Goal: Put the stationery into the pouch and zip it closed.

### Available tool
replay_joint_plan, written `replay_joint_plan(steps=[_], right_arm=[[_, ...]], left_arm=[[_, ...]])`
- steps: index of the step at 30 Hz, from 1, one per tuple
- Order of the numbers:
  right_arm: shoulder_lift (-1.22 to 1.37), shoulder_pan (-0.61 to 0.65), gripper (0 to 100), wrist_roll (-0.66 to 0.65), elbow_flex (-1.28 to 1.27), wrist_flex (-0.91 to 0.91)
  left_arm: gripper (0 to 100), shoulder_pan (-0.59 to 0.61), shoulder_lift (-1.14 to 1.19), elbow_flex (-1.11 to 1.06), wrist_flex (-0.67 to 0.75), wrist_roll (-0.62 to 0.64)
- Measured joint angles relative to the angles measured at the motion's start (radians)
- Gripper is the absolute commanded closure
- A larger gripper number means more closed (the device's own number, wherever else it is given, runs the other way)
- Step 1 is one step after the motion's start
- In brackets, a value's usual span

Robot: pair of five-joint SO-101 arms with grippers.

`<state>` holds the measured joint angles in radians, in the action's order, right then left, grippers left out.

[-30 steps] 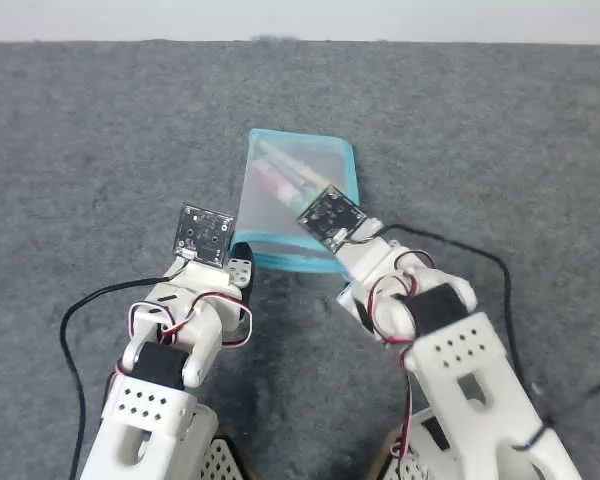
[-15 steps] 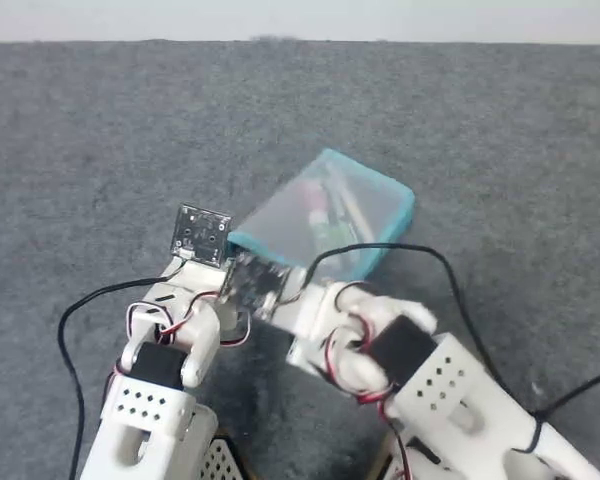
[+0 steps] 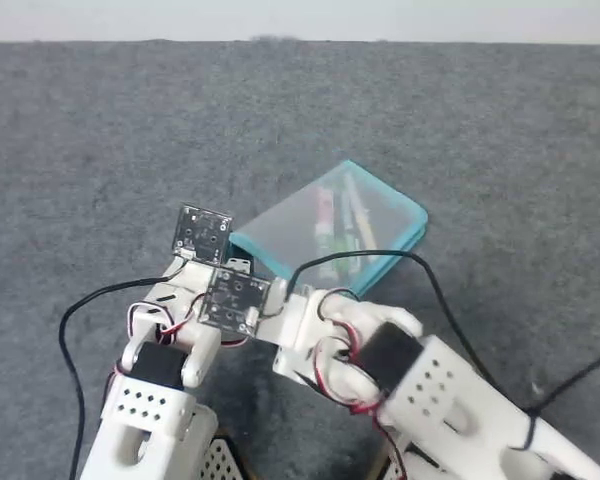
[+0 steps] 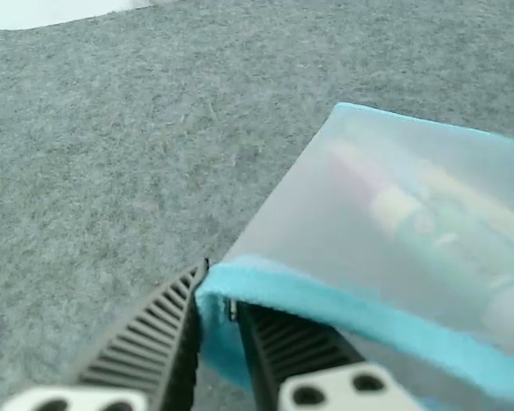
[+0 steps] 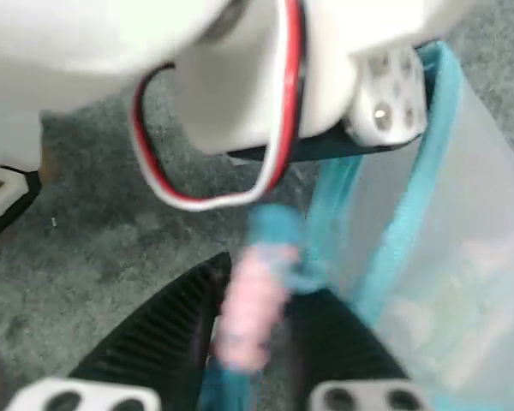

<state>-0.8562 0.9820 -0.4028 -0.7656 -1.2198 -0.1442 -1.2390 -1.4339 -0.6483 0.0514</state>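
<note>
The pouch (image 3: 365, 215) lies on the grey surface (image 3: 100, 130) with its near corner held up by the left end effector. It is a translucent sleeve with teal trim, and the stationery (image 3: 325, 225) shows through it as a few pens already inside. In the high view its zip edge, the one nearest the arms, runs roughly along a 10-to-4 o'clock line, with much of it covered by the right arm and its cable. From the 10 o'clock end of that edge the body of the pouch spreads toward 2 o'clock.

Both end effectors meet at that 10 o'clock corner. The left end effector (image 4: 216, 295) is clenched on the teal corner itself, pinning it. The right end effector (image 5: 257, 291) sits close against the left one's housing and is letting go of the zip pull (image 5: 250, 312), a pink-and-teal tab loose between its parting fingers.

The next move depends on where the pull sits: at the pinned end of the edge, with the pouch lying away toward 2 o'clock. I judge the zip to be at its stop or very nearly there, though the teeth are too blurred to confirm this. Any last tug should go toward 10 o'clock, against the left hold.
</note>
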Motion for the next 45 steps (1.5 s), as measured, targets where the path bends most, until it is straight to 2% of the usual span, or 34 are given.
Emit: replay_joint_plan(steps=[3, 8, 17, 21, 27, 31, 38, 42, 45], right_arm=[[-0.048, 0.023, 61.9, -0.011, 0.0, -0.041], [-0.094, 0.041, 65.7, -0.043, -0.018, -0.08], [-0.218, 0.041, 65.8, -0.084, -0.023, -0.212], [-0.275, -0.035, 65.7, -0.117, -0.06, -0.238], [-0.295, -0.215, 65.6, -0.184, -0.293, -0.049], [-0.278, -0.242, 65.6, -0.19, -0.373, 0.1], [-0.17, -0.25, 65.7, -0.19, -0.379, 0.281], [-0.089, -0.295, 66.0, -0.19, -0.379, 0.384], [-0.044, -0.334, 72.2, -0.19, -0.379, 0.443]], left_arm=[[99, -0.005, 0.0, 0.0, 0.0, 0.0], [99, -0.005, 0.0, 0.0, 0.0, 0.0], [99, -0.005, 0.002, -0.002, 0.0, 0.0], [99, -0.005, 0.002, -0.002, 0.0, 0.0], [99, -0.005, 0.002, -0.002, 0.0, 0.0], [99, -0.005, 0.002, -0.002, 0.0, 0.0], [99, -0.005, 0.002, -0.002, 0.0, 0.0], [99, -0.005, 0.002, -0.002, 0.0, 0.0], [99, -0.005, 0.002, -0.002, 0.0, 0.0]])
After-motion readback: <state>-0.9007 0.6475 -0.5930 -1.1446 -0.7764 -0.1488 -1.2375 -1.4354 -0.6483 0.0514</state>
